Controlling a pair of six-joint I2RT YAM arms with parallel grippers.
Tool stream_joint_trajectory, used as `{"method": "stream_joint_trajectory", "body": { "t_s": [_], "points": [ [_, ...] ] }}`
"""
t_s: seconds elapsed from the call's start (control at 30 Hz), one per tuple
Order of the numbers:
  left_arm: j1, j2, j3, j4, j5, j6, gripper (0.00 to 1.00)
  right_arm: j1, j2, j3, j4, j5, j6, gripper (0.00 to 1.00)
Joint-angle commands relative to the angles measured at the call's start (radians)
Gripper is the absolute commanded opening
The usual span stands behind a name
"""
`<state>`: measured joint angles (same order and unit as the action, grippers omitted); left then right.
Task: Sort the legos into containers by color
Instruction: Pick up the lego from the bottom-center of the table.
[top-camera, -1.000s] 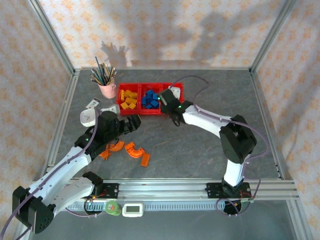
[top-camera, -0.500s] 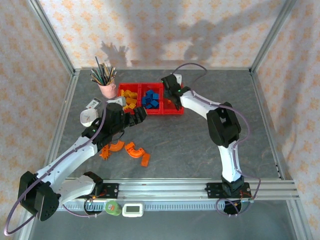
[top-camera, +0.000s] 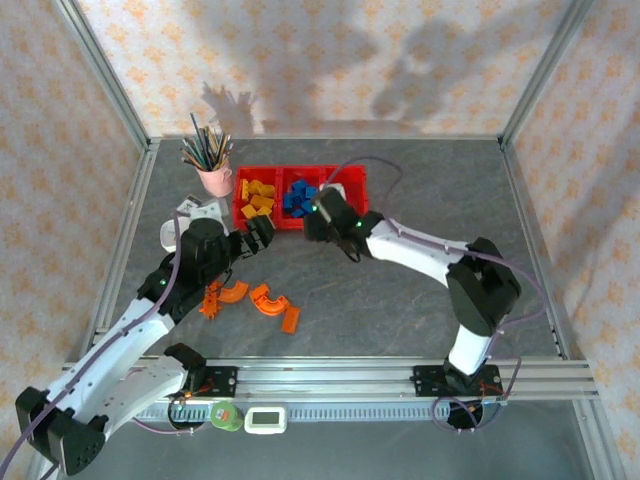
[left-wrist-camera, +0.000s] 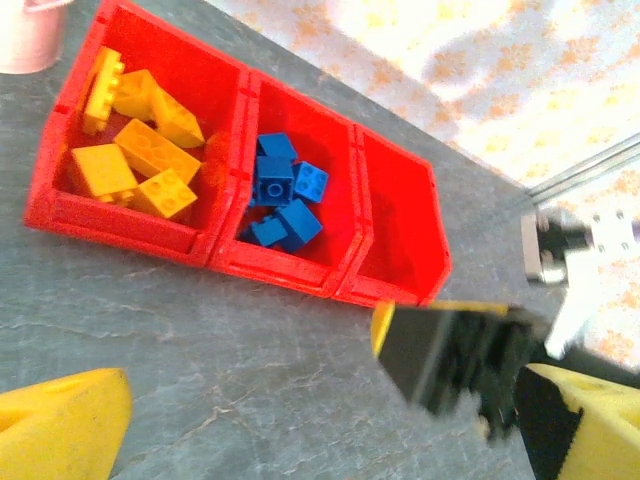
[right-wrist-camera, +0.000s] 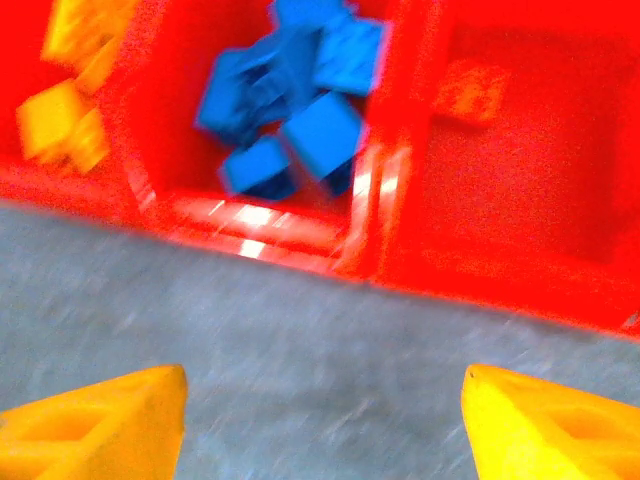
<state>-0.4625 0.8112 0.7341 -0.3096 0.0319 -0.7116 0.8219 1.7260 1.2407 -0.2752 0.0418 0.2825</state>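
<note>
Three joined red bins (top-camera: 270, 219) stand at the back centre. The left one holds yellow legos (top-camera: 257, 195) (left-wrist-camera: 140, 150), the middle one blue legos (top-camera: 298, 197) (right-wrist-camera: 290, 110), and the right one a single orange brick (right-wrist-camera: 470, 90). Several orange legos (top-camera: 250, 298), some of them curved arches, lie on the table near the left arm. My left gripper (top-camera: 258, 235) (left-wrist-camera: 320, 430) hovers open and empty in front of the yellow bin. My right gripper (top-camera: 318, 215) (right-wrist-camera: 325, 430) is open and empty over the bare table just in front of the bins (right-wrist-camera: 400, 250).
A pink cup of pencils (top-camera: 213, 175) stands left of the bins. A white roll (top-camera: 175, 235) and a small card (top-camera: 185, 208) lie by the left arm. Both grippers are close together in front of the bins. Metal frame posts border the table.
My right gripper has pulled back from over the right bin to the table in front of the bins. My left gripper has shifted slightly left.
</note>
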Motion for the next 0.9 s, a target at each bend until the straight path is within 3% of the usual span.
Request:
{"method": "stream_joint_trajectory", "body": {
  "t_s": [0.0,0.43,0.87],
  "points": [
    [0.005,-0.056,-0.036,-0.115,-0.071,-0.029,0.99,0.084,-0.041,-0.073,0.032,-0.054,-0.048,0.75],
    [0.006,-0.216,-0.088,-0.284,-0.141,-0.117,0.99,0.258,0.019,-0.142,0.117,-0.289,-0.325,0.79],
    [0.007,-0.253,-0.089,-0.341,-0.184,-0.135,0.99,0.271,0.205,0.019,0.025,-0.408,-0.576,0.85]
  ]
}}
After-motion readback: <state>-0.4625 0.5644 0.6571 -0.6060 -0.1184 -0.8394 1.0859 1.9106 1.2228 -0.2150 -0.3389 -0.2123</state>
